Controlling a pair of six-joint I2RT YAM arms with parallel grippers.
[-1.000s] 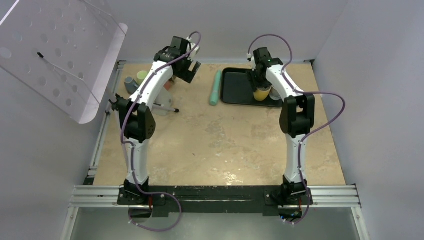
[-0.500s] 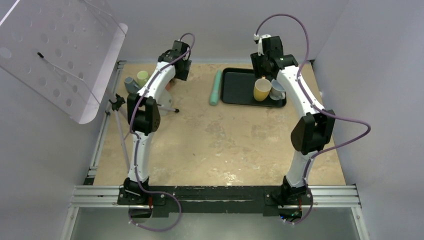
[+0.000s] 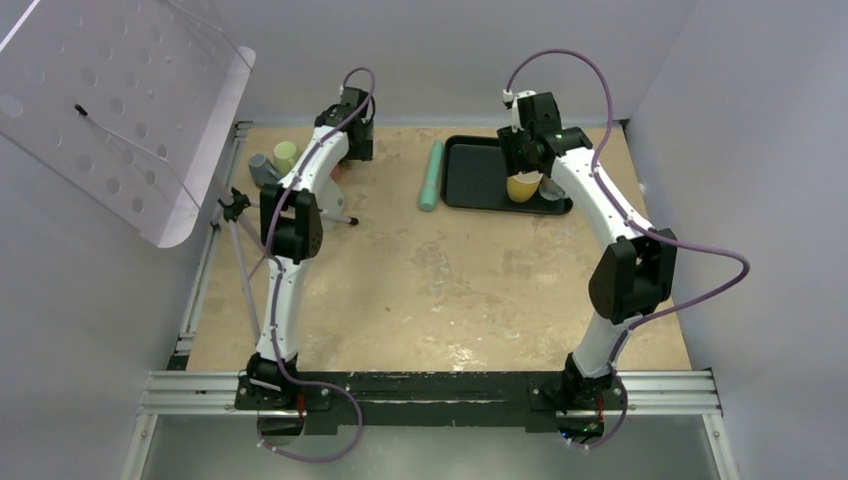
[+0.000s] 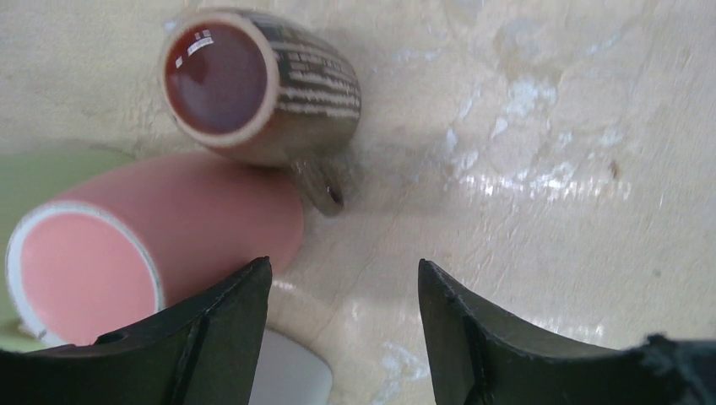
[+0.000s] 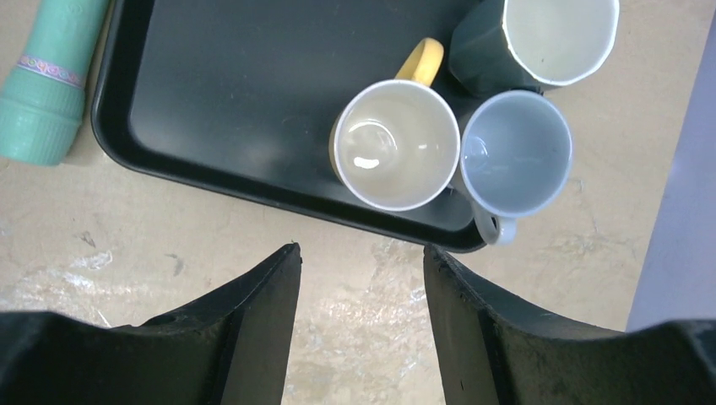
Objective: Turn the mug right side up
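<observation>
**Item:** brown striped ceramic mug (image 4: 279, 93) with a glossy dark base. It stands upside down on the beige table (image 4: 549, 126), upper left of the left wrist view, just beside a pink cylindrical cup (image 4: 160, 245) that also stands on its end.

**Step (judged):** approach, with no grasp made yet.

**Left gripper (image 4: 342, 291):** jaws apart and empty, pointing down, lower centre of its view.

**Next move (judged):** descend, straddle the mug and keep clear of the pink cup.

**Right gripper (image 5: 359, 270):** jaws apart and empty, above the black plastic tray (image 5: 211, 76), which holds an upright yellow mug (image 5: 395, 143).
</observation>
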